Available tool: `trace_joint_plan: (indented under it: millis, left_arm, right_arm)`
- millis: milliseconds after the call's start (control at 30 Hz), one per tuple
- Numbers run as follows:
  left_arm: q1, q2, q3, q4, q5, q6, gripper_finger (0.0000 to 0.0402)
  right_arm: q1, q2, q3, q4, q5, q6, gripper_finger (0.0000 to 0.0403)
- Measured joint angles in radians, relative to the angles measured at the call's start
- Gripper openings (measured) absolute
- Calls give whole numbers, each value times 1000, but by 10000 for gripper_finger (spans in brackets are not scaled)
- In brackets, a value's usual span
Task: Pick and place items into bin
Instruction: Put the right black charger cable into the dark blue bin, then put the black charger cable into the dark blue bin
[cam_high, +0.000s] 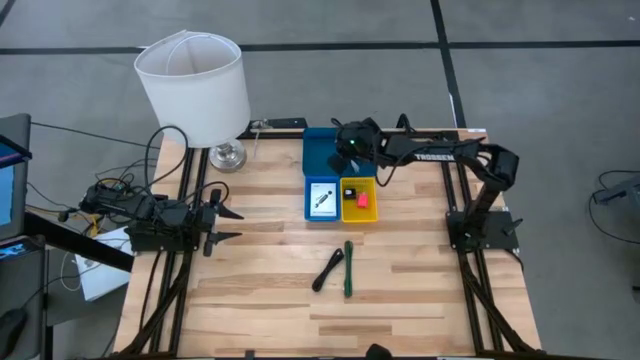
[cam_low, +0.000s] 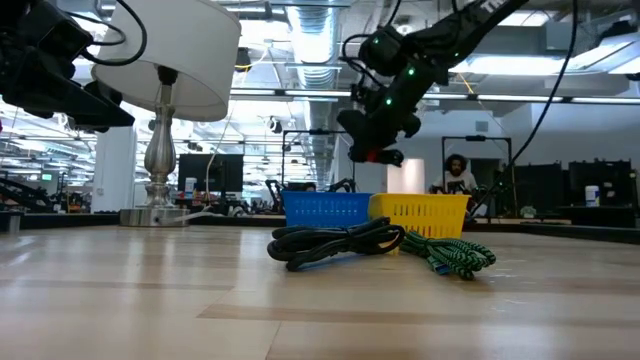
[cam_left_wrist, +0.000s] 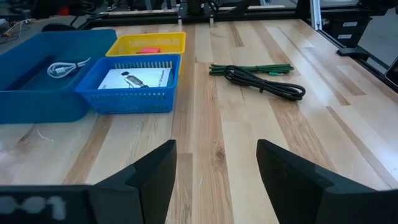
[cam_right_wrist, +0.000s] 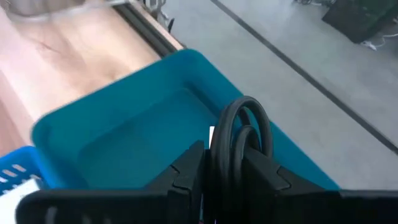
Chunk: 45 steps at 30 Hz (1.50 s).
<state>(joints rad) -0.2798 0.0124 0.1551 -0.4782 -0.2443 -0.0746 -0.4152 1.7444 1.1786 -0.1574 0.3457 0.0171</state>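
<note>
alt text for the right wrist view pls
The right gripper holds a looped black cable between its fingers, above the wide blue tray. The wooden table and grey floor lie beyond.

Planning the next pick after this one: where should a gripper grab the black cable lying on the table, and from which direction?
Judging by its pose, take the black cable at mid-length, coming straight down from above. It lies flat as a slim bundle, angled away from the green cable at its lower end, so closing across the bundle there should clear the green one. The upper ends lie close together.
</note>
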Motion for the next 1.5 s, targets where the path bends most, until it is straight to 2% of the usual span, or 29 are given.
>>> trace_joint_plan:
  millis: [533,633,933,1067,1233,1367,1500]
  left_arm:
    - [0,0,0,-1,-3,0,212]
    - [0,0,0,-1,-3,0,212]
    - [0,0,0,-2,-3,0,212]
    - [0,0,0,-2,-3,0,212]
    - [0,0,0,-2,-3,0,212]
    - [0,0,0,-2,-3,0,212]
    - [0,0,0,-2,-3,0,212]
  right_arm:
    - [5,9,0,6,26,0,87]
    - [8,8,0,-1,26,1,106]
    - [44,8,0,-84,26,1,200]
    - [76,-14,0,-184,59,1,219]
    - [142,-86,0,-389,138,40,217]
    - [224,-180,0,-619,149,155,204]
    - [348,-269,0,-852,146,362,190]
